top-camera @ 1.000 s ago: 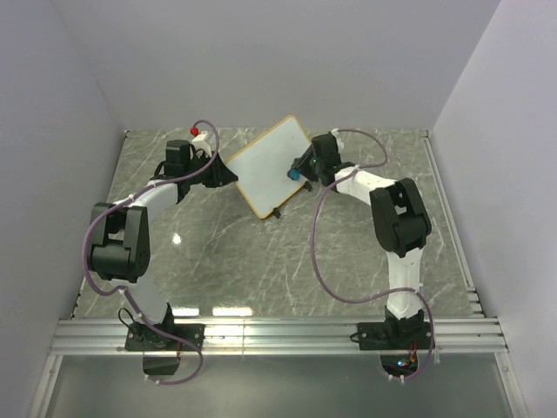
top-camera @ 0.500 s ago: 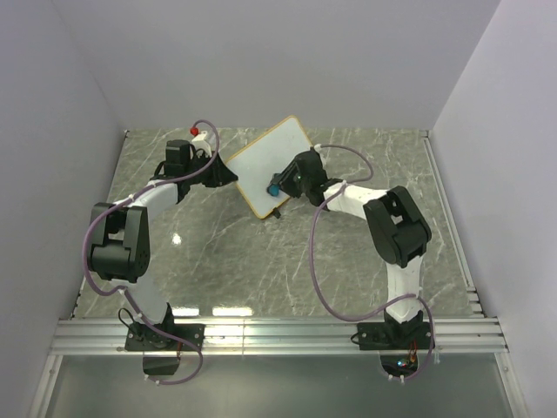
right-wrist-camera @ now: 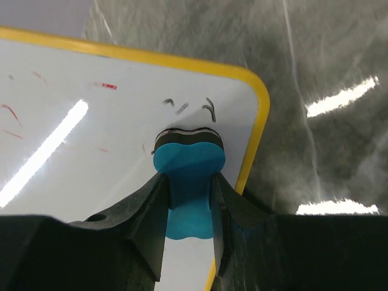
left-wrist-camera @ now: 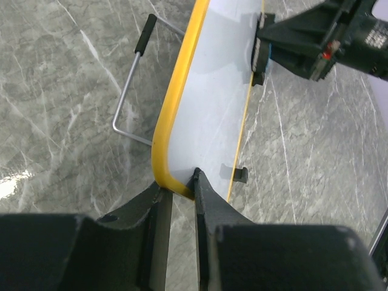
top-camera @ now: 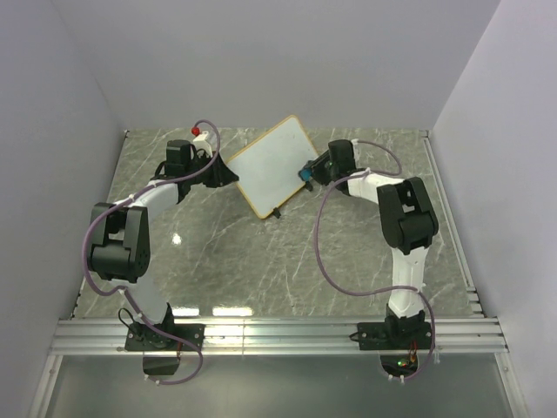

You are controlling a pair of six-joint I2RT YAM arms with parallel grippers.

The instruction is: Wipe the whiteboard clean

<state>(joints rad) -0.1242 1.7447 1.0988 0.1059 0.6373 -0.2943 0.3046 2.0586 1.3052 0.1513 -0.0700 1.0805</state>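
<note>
Far centre of table (top-camera: 261, 261): whiteboard (top-camera: 268, 170), standing tilted.
Marks (right-wrist-camera: 191, 108): faint strokes near its right edge.
Eraser (right-wrist-camera: 189, 159): blue, clenched by right gripper (right-wrist-camera: 189, 177), pressed to the board.
Left gripper (left-wrist-camera: 179, 182): pinching the board's left frame corner.
Handling: likely light, stiff, slick-faced; best held by the frame.

Left arm (top-camera: 117, 235) and right arm (top-camera: 405, 218) reach forward and inward, elbows raised; left gripper (left-wrist-camera: 180, 182) pinches the whiteboard (top-camera: 265, 170) corner, right gripper (right-wrist-camera: 189, 179) clamps a blue eraser (right-wrist-camera: 188, 159).
</note>
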